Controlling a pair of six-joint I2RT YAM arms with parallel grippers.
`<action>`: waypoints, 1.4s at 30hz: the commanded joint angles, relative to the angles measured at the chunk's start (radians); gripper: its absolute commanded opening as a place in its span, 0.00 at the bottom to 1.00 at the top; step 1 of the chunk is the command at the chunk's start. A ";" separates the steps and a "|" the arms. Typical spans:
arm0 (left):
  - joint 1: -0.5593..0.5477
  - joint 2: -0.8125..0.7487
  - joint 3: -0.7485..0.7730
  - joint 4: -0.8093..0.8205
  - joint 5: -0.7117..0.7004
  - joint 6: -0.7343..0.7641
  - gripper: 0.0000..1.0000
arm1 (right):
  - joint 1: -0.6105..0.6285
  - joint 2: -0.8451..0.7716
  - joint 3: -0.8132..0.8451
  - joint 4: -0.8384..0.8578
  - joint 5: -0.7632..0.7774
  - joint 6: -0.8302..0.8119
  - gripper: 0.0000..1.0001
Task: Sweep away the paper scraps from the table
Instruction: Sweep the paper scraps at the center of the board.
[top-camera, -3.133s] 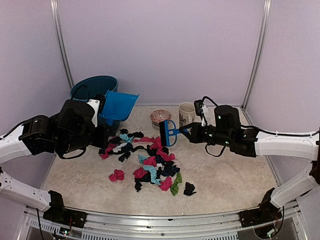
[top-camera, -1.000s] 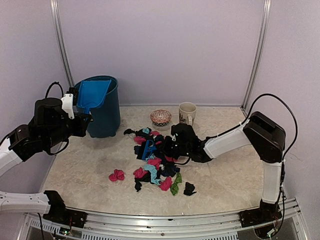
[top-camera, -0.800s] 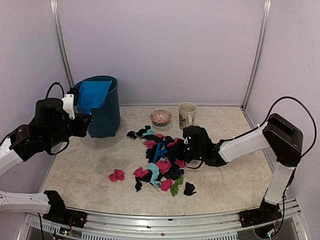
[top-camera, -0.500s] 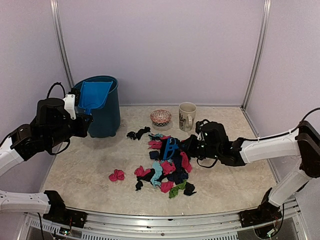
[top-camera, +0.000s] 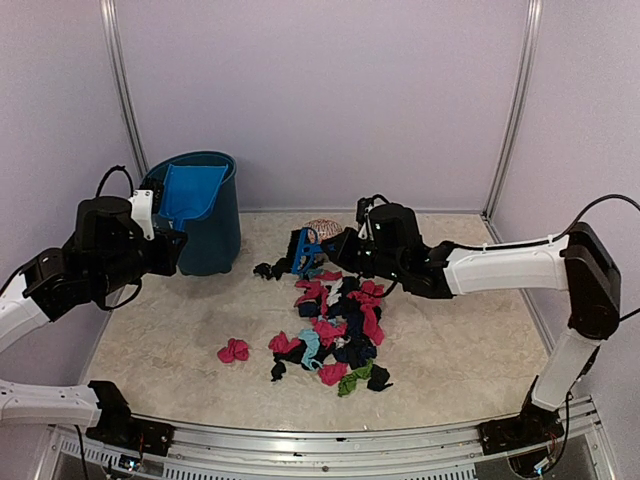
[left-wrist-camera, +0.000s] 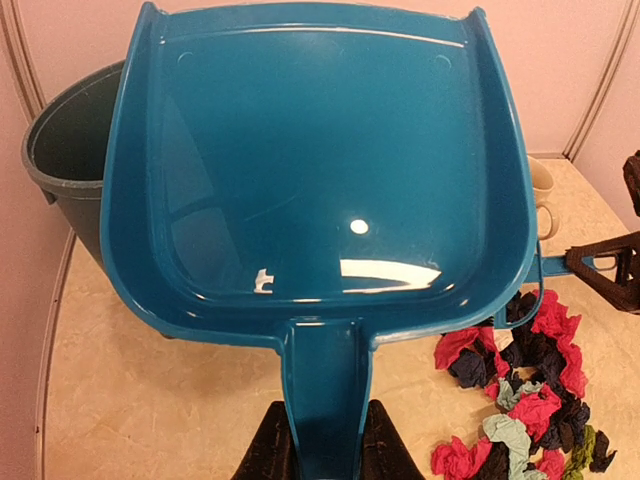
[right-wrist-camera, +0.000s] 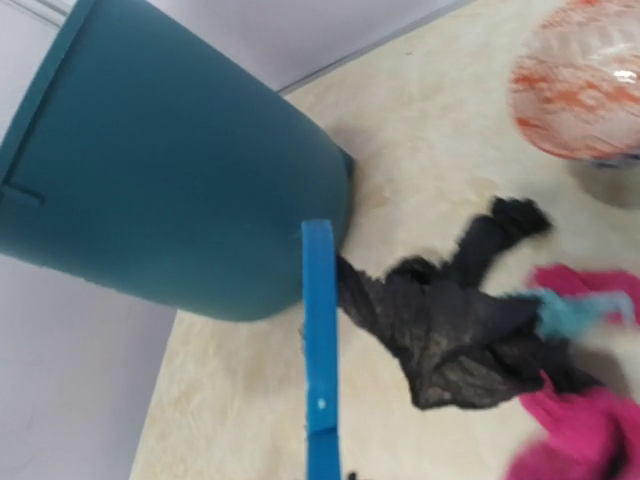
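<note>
Left fingers (left-wrist-camera: 266, 452) clamp dustpan (left-wrist-camera: 320, 170), right fingers (top-camera: 338, 250) clamp brush (top-camera: 304, 250). Risk: hard stroke scatters paper scraps (top-camera: 335, 320) toward bench (top-camera: 470, 350) edges, clips bowl (top-camera: 322, 227).

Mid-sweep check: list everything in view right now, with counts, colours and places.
wrinkly paper scraps: many; pink, black, light blue, green; heaped mid-table, one pink wad apart on the left, black ones near the bin
round plastic bin: one; teal; back left
plastic dustpan: one; blue, empty; held in front of the bin
small brush: one; blue; at the pile's far edge
ceramic mug: one; cream; back of table
patterned bowl: one; red and white; back centre
mottled table: one; beige
left hand: shut on the dustpan's handle
right hand: shut on the brush
</note>
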 joint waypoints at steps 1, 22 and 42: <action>0.008 -0.004 -0.011 0.028 0.009 0.011 0.00 | 0.008 0.142 0.133 0.063 -0.013 -0.023 0.00; 0.013 -0.004 -0.013 0.031 0.023 0.013 0.00 | -0.046 0.629 0.561 0.053 -0.093 0.168 0.00; 0.013 0.005 -0.016 0.030 0.026 0.014 0.00 | -0.140 0.463 0.207 0.090 -0.129 0.192 0.00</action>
